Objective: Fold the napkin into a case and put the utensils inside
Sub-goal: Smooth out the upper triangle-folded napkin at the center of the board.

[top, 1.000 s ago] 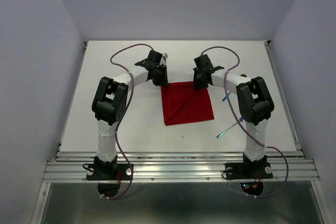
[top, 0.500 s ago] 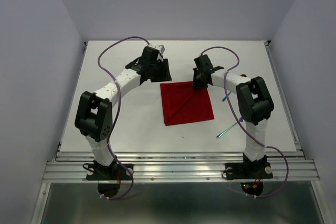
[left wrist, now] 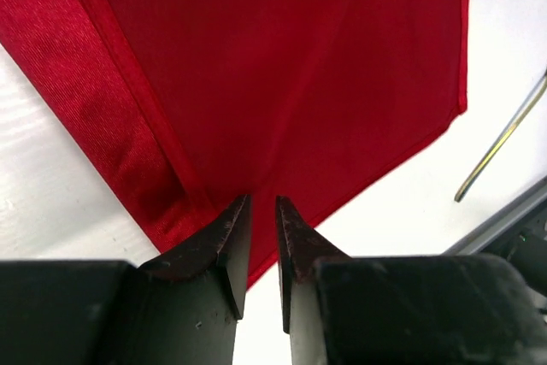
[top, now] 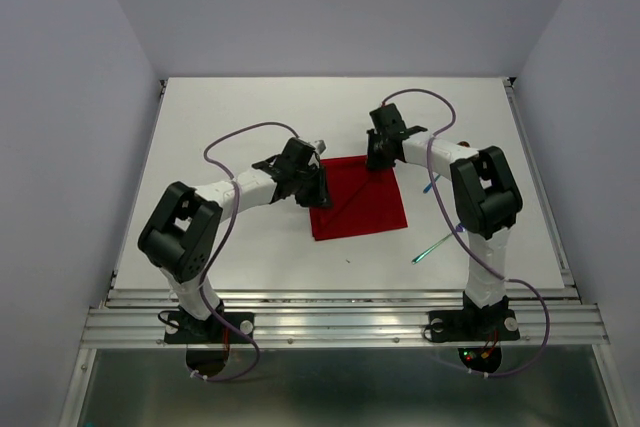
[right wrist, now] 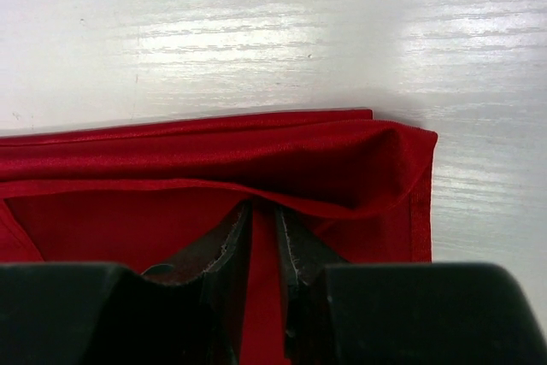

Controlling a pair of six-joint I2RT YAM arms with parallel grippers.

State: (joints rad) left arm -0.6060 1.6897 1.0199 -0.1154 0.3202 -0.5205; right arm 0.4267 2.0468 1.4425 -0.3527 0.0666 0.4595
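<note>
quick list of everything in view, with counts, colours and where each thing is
napkin: 1, bright red, folded flat, mid-table
teal utensil: 1, teal-green, on the table right of the napkin
second utensil: 1, bluish, mostly hidden by the right arm
table: 1, white, under everything
cables: 2, purple, one looped along each arm
left arm: 1, white and black
right arm: 1, white and black
left tool: 1, black, at the napkin's left edge, grip unclear
right tool: 1, black, slightly open at the napkin's far edge
</note>
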